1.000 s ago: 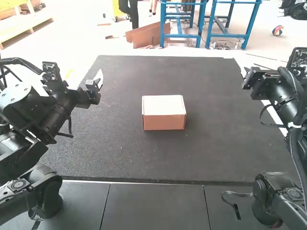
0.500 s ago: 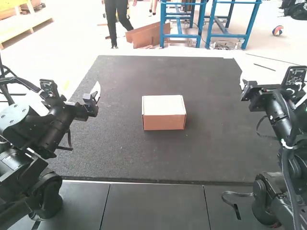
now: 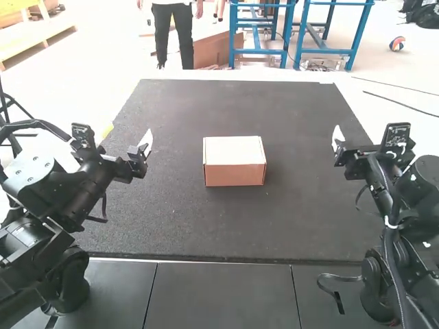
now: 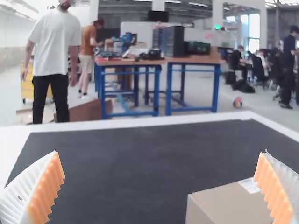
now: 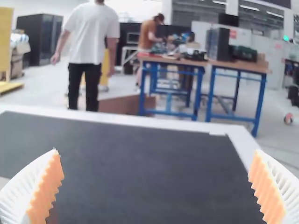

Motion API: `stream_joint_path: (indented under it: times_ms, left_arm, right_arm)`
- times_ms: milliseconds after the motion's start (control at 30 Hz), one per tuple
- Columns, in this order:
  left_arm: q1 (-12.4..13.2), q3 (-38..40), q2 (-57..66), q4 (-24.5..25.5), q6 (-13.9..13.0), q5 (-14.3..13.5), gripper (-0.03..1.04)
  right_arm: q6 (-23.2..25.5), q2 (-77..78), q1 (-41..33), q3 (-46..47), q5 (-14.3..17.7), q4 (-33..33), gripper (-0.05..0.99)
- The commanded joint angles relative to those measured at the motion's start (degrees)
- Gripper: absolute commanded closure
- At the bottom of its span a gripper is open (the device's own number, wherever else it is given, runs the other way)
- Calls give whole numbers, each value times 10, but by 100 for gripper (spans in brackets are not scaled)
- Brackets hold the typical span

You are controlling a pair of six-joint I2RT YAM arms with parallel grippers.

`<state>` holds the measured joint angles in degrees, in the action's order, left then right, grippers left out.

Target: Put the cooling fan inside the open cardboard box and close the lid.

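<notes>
The cardboard box is a plain brown rectangular carton with sharp edges and a flat, matte top. It is located at the centre of the black, fine-grained mat laid over the dark panelled counter. The lid is folded down flush, so the contents cannot be determined. One corner of the box is seen in the left wrist view.

The left tool is held above the mat at 9 o'clock of the box, well apart from it. Its white ribbed fingers with orange serrated pads are spread wide, and nothing is gripped.

The right tool is held at 3 o'clock of the box, well apart. Its pads are likewise spread wide, and nothing is gripped.
</notes>
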<state>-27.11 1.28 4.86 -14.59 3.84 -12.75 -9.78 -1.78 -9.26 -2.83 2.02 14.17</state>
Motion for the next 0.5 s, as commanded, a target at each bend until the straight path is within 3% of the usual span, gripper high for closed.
stream_joint_path:
  times_ms: [0,233,333,467]
  left_arm:
    - [1,-11,-20,-4,-3,26,5]
    - [16,-14,-43,45,21,25,5]
    - [51,-14,-44,59,39,25,5]
    - [119,-14,-43,82,54,30,5]
  right_arm:
    - [-10,20,9,13,10,3,3]
    - [-7,20,13,28,18,-9,3]
    - [6,20,13,28,18,-27,3]
    - [35,20,13,28,24,-59,3]
